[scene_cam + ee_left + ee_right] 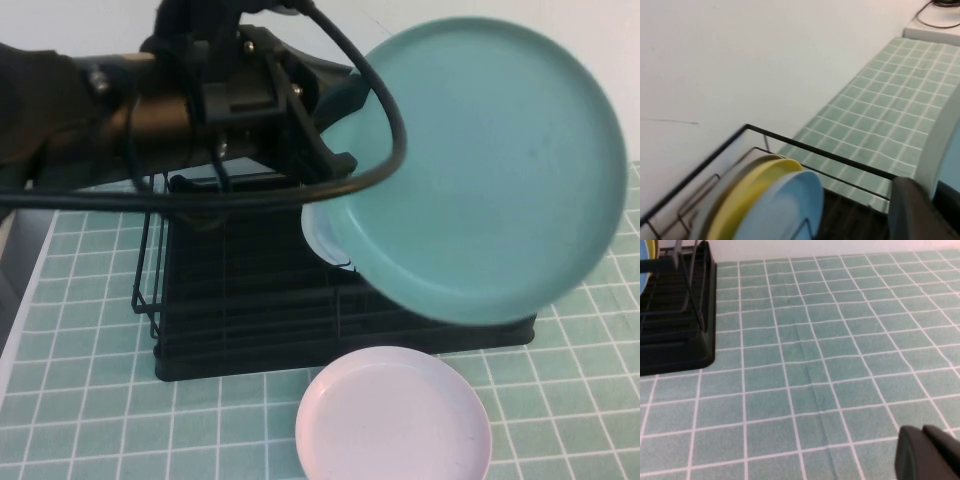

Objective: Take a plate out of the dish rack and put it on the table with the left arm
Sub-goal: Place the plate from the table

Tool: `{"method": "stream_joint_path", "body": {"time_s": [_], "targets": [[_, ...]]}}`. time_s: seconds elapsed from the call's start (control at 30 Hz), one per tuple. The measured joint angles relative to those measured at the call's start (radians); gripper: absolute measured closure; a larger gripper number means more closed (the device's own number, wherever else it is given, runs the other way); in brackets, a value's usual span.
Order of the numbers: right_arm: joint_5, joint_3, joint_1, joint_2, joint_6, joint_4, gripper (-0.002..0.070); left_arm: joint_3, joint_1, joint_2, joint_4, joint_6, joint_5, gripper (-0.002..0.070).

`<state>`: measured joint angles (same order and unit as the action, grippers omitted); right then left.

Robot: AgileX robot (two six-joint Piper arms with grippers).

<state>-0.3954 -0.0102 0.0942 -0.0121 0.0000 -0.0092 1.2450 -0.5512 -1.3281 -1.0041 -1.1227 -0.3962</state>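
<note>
My left gripper (335,150) is shut on the rim of the pale mint-green plate (490,170) and holds it tilted, high above the black dish rack (250,300). In the left wrist view the plate's rim (940,145) sits between the fingers (912,210) of the left gripper (932,197). The teal tiled table (90,400) lies below. My right gripper (930,452) hovers low over bare tiles (815,365) beside the rack (675,335), shut and empty. It is out of the high view.
A pale pink-lilac plate (393,415) lies on the table in front of the rack. A sky-blue plate (785,210) and a yellow plate (750,195) stand in the rack. A white wall (765,60) is behind it.
</note>
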Motion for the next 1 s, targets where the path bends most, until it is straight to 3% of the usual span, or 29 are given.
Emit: {"method": "stream_joint_path", "body": {"time_s": [0.13,0.33,0.43,0.57,1.0], "targets": [[0.0,0.0,0.0,0.0,0.0,0.0,0.0678,0.0,0.0,0.047,0.16,0.275,-0.136,0.0673],[0.0,0.0,0.0,0.0,0.0,0.0,0.0678,0.0,-0.004,0.016,0.584,0.803,-0.368,0.0673],[0.0,0.0,0.0,0.0,0.0,0.0,0.0678,0.0,-0.004,-0.032,0.684,0.933,-0.45,0.0673],[0.0,0.0,0.0,0.0,0.0,0.0,0.0678,0.0,-0.004,-0.1,0.7,1.005,-0.469,0.0673],[0.0,0.0,0.0,0.0,0.0,0.0,0.0678,0.0,-0.004,-0.381,0.657,0.99,-0.402,0.0673]]}}
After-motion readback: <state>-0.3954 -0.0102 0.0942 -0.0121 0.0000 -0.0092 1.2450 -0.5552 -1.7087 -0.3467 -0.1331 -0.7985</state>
